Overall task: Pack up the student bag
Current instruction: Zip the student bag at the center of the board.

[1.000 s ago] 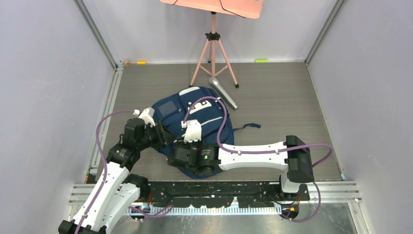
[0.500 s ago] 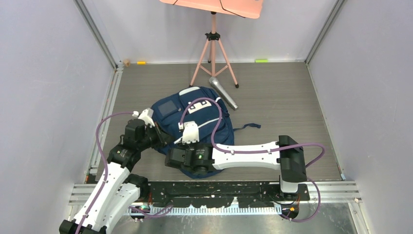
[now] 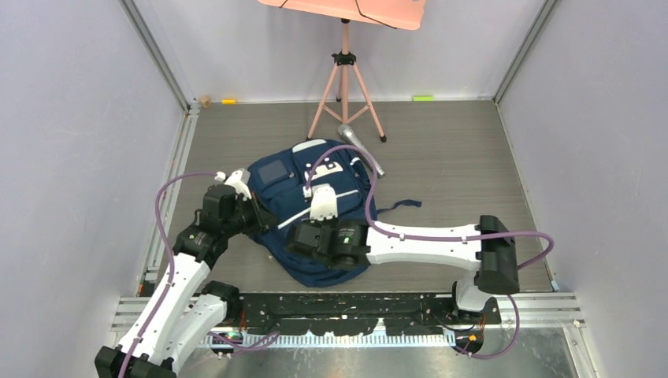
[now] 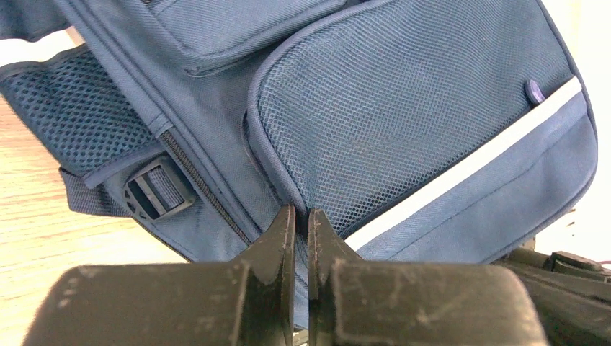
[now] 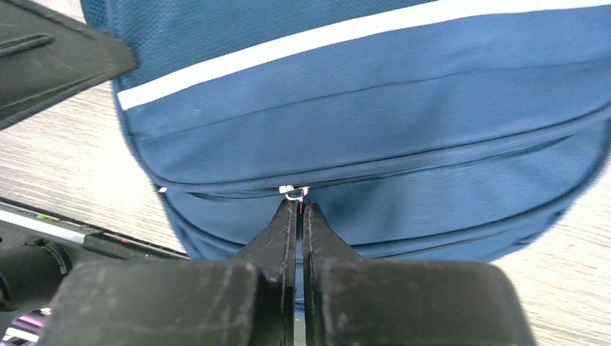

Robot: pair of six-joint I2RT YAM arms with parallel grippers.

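Two grips on the bag [image 3: 346, 209]: the left gripper [image 4: 301, 216] is clamped on the mesh pocket [image 4: 403, 122] seam, the right gripper [image 5: 295, 207] on the zip pull [image 5: 294, 192]

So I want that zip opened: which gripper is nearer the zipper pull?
Right. The right gripper has its jaws shut on the zipper pull; the left gripper pinches the student bag at its mesh pocket edge, away from that zip.

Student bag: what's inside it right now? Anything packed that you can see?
Nothing inside shows. The student bag lies on the table with every zip in view looking shut, including the zip that the right gripper pinches, so navy fabric hides any contents.
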